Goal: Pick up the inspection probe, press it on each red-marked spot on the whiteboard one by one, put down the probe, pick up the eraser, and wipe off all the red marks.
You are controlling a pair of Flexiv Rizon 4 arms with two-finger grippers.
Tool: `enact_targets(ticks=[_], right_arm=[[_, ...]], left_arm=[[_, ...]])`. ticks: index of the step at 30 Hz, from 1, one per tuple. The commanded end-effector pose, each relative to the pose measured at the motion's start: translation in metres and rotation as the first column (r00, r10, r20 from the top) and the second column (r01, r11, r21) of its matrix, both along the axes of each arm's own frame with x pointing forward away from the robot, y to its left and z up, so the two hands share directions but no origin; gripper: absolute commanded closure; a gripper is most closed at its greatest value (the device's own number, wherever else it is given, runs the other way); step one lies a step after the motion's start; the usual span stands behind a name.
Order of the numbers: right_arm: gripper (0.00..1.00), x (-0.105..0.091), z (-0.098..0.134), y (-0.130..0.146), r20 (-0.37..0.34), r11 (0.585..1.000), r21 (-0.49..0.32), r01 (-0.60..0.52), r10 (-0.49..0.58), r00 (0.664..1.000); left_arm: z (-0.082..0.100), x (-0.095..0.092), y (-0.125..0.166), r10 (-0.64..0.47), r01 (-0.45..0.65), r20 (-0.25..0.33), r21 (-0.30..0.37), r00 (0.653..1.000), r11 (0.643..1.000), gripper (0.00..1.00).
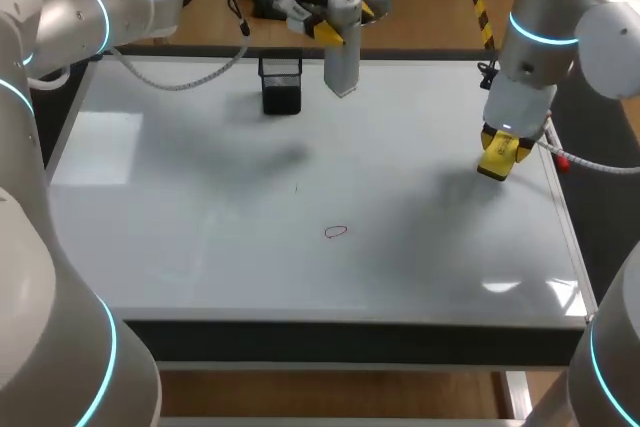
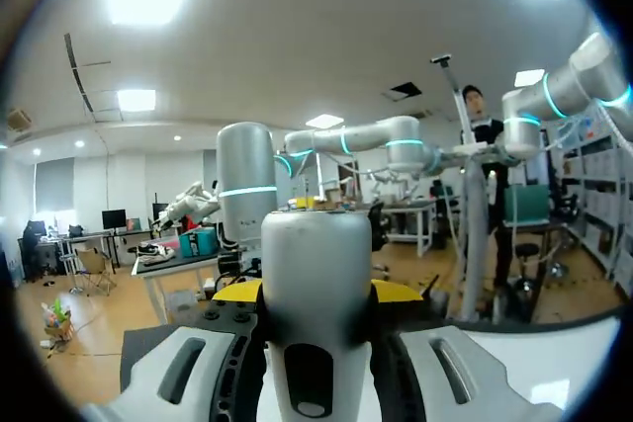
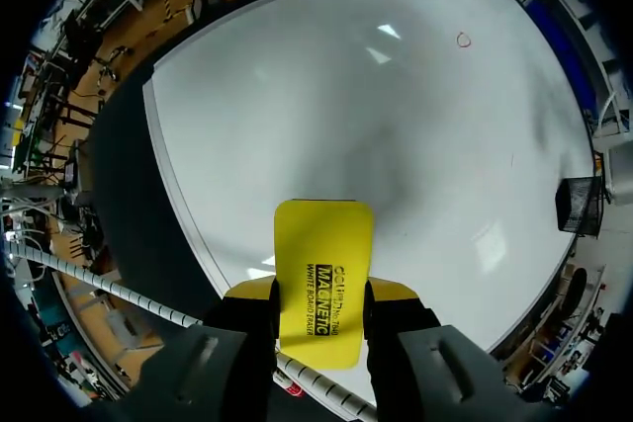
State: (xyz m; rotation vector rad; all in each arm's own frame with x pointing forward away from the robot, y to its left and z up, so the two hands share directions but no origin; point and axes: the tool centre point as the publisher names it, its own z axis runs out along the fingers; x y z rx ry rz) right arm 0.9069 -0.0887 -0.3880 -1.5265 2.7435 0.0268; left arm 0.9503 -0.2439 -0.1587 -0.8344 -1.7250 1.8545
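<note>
The white whiteboard (image 1: 200, 207) shows 1 small red ring mark (image 1: 336, 232), just toward 6 o'clock from its centre. At 12 o'clock the left gripper (image 2: 316, 294) is clamped on the silver cylindrical inspection probe (image 1: 342, 47), which hangs upright above the board's far edge beside the black mesh holder (image 1: 281, 82). At 3 o'clock the right gripper (image 3: 318, 294) is clamped on the yellow rectangular eraser (image 3: 323, 254), raised off the surface. The probing step looks at hand. Next, the probe should travel toward 6 o'clock to the mark and press on it.
</note>
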Motion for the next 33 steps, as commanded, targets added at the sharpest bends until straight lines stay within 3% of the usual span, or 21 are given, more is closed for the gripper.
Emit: enact_targets(ticks=[1,11,20,29,33], right_arm=[[1.0,0.0,0.0,-0.001,0.001,1.0,-0.003,-0.002,0.002,1.0],[1.0,0.0,0.0,-0.001,0.001,1.0,-0.003,-0.002,0.002,1.0],[1.0,0.0,0.0,-0.001,0.001,1.0,-0.003,-0.002,0.002,1.0],[1.0,0.0,0.0,-0.001,0.001,1.0,-0.003,-0.002,0.002,1.0],[1.0,0.0,0.0,-0.001,0.001,1.0,-0.003,-0.002,0.002,1.0]], left_arm=[[0.002,-0.044,0.009,0.134,-0.135,0.013,0.021,0.991,0.991,1.0],[-0.011,-0.098,0.014,0.11,-0.111,0.024,0.029,0.994,0.993,1.0],[-0.031,-0.144,0.016,0.096,-0.096,-0.016,0.024,0.995,0.995,1.0],[-0.041,-0.173,0.012,0.068,-0.068,0.003,0.015,0.998,0.998,1.0],[-0.049,-0.183,0.012,0.051,-0.051,-0.016,0.011,0.999,0.999,1.0]])
